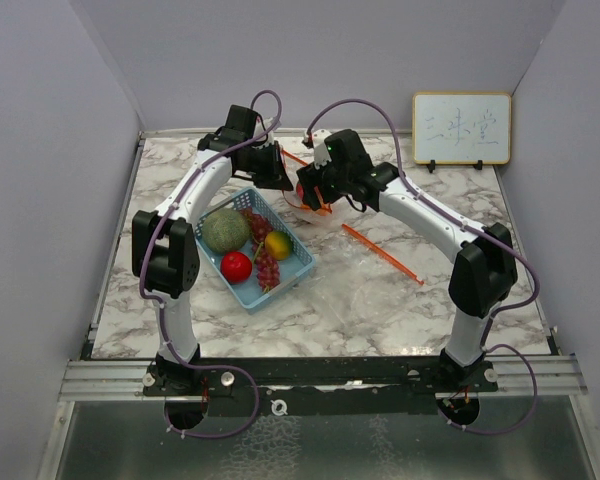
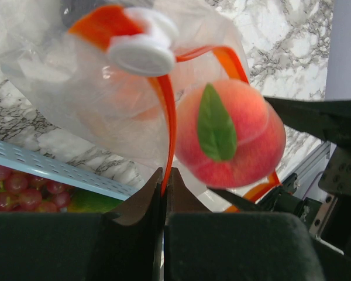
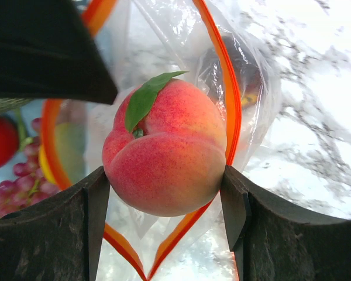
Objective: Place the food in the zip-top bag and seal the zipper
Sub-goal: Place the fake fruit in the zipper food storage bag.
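My right gripper (image 1: 306,192) is shut on the peach (image 3: 169,152), red-orange with a green leaf, and holds it at the open mouth of the clear zip-top bag (image 3: 260,93). My left gripper (image 2: 165,175) is shut on the bag's orange zipper rim (image 2: 167,117) and holds it up; the white slider (image 2: 143,52) sits above. The peach (image 2: 231,137) hangs just right of that rim. A dark shape (image 3: 244,73) shows through the bag. The green melon (image 1: 224,230), red apple (image 1: 236,266), grapes (image 1: 266,266) and an orange fruit (image 1: 277,244) lie in the basket.
The light-blue basket (image 1: 300,268) stands left of centre on the marble table, just in front of both grippers. An orange strip of the bag (image 1: 382,252) lies on the table to the right. A whiteboard (image 1: 461,128) stands at the back right.
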